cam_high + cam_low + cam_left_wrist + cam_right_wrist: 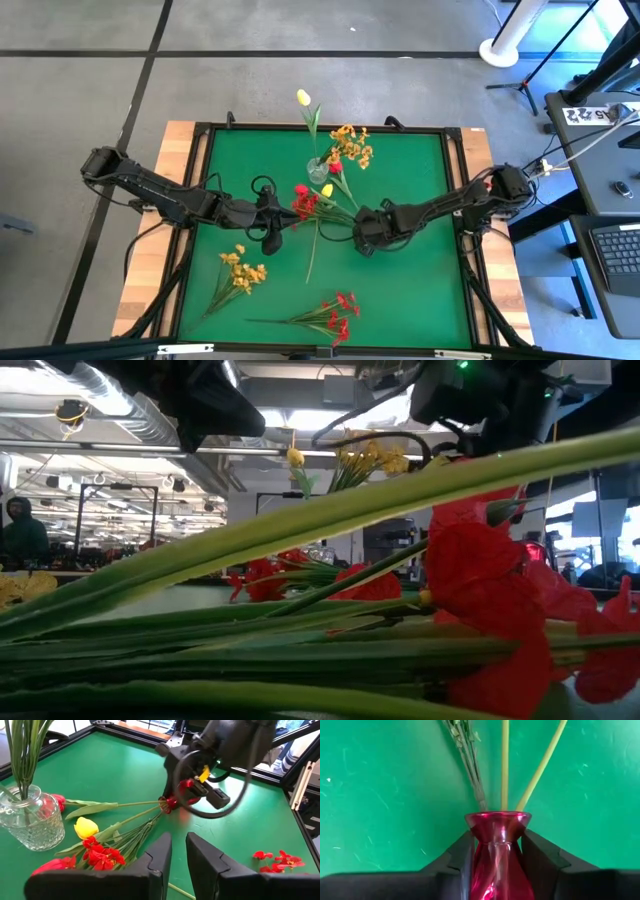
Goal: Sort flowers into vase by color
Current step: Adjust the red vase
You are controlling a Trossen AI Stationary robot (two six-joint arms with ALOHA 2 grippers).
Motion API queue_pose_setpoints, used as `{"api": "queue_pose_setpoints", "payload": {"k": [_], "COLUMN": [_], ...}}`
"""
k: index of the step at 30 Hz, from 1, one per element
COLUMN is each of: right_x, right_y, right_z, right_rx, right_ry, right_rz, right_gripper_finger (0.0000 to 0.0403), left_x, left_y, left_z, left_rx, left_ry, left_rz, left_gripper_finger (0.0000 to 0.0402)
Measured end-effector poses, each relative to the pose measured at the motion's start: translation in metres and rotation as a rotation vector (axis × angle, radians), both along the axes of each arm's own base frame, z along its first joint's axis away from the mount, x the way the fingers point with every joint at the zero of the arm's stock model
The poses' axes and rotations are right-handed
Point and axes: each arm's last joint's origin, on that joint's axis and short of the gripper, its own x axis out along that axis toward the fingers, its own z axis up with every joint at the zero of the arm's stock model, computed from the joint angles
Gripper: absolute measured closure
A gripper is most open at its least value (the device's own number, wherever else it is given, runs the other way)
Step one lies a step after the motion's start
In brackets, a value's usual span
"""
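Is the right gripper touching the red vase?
Touching. In the right wrist view, the right gripper's fingers press against both sides of the red vase neck, with no gap showing.

Even overhead light on green felt mat [400, 270], shadows faint. Ceiling strip lamps [95, 388] glare in low view; close green stems [300, 530] and red petals [480, 590] blurred. Translucent red glass vase [498, 852] between right wrist's fingers glows, sharp. Clear glass jar [31, 817] glints.

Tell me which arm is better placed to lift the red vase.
The right. The right gripper has its jaws against both sides of the red vase; the left gripper hovers empty near the red blooms.
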Motion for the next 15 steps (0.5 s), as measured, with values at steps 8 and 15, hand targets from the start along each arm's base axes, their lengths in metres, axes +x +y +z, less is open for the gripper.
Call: {"api": "queue_pose_setpoints", "payload": {"k": [8, 15], "right_x": [-0.01, -0.02], "right_y": [0.029, 0.06], "right_z": [0.011, 0.015], "right_rx": [-0.041, -0.097], "right_ry": [-0.084, -0.19], "right_rz": [0.017, 0.018], "right_gripper_finger": [0.0278, 0.028], "left_x": [0.0, 0.0], "left_y": [0.0, 0.0], "left_z": [0.0, 0.0], "left_rx": [-0.001, -0.018], "left_ry": [0.002, -0.001], "left_rz": [0.001, 0.009], "left_gripper_finger": [0.0347, 0.0347]}}
